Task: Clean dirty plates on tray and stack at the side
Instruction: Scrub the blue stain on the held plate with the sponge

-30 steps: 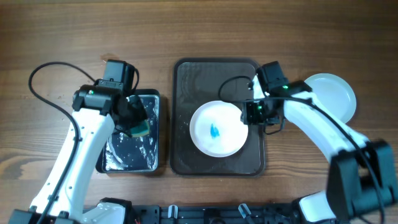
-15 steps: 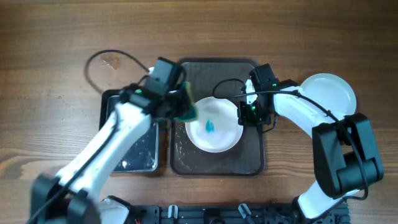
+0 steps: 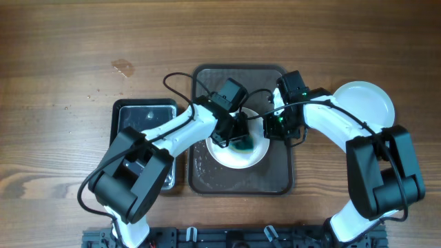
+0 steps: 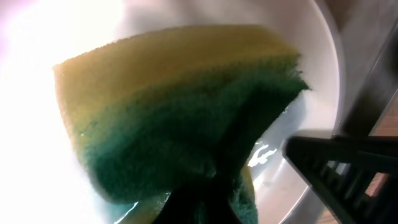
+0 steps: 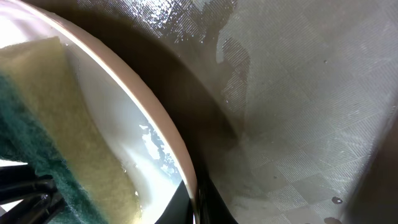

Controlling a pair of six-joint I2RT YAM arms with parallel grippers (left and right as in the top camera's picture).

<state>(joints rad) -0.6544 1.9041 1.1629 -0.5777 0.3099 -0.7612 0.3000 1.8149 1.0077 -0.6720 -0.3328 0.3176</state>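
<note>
A white plate (image 3: pixel 234 155) lies on the dark brown tray (image 3: pixel 207 89). My left gripper (image 3: pixel 238 140) is shut on a yellow and green sponge (image 4: pixel 180 118) and presses it onto the plate's centre, hiding any smear. My right gripper (image 3: pixel 274 126) is shut on the plate's right rim (image 5: pixel 168 134); the sponge also shows in the right wrist view (image 5: pixel 56 124). Another white plate (image 3: pixel 368 103), plain white, lies on the table to the right of the tray.
A smaller black wet container (image 3: pixel 138 124) stands left of the tray, with the left arm over part of it. Water drops lie on the tray floor (image 5: pixel 298 112). A small stain (image 3: pixel 122 67) marks the wooden table at the upper left.
My left gripper carried the sponge from the black container rightwards onto the plate and now presses it at the centre. The right gripper stays on the plate's rim.
</note>
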